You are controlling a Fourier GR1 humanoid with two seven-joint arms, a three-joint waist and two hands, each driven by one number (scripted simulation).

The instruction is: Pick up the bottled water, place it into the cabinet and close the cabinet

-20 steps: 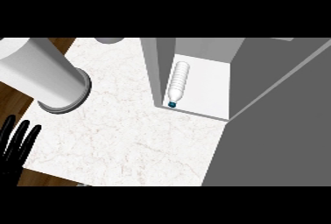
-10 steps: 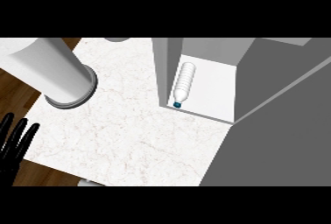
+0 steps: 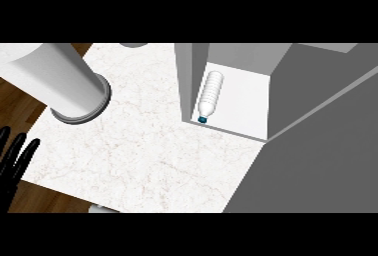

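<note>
Bottled water (image 3: pixel 210 95) inside the cabinet (image 3: pixel 244 105) looks light and slick, so grasp its ribbed middle; your left hand (image 3: pixel 13 160) shows straight, empty fingers (image 3: pixel 31 150).

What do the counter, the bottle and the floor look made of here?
Counter: pale stone, probably marble, by its faint veins; matte. Bottle: whitish ribbed plastic, it seems, with a dark teal cap. Floor: dark brown wood, judging by its grain streaks.

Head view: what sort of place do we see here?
Probably a kitchen: a white marble counter, an open grey cabinet on it, and bottled water lying inside the cabinet.
</note>
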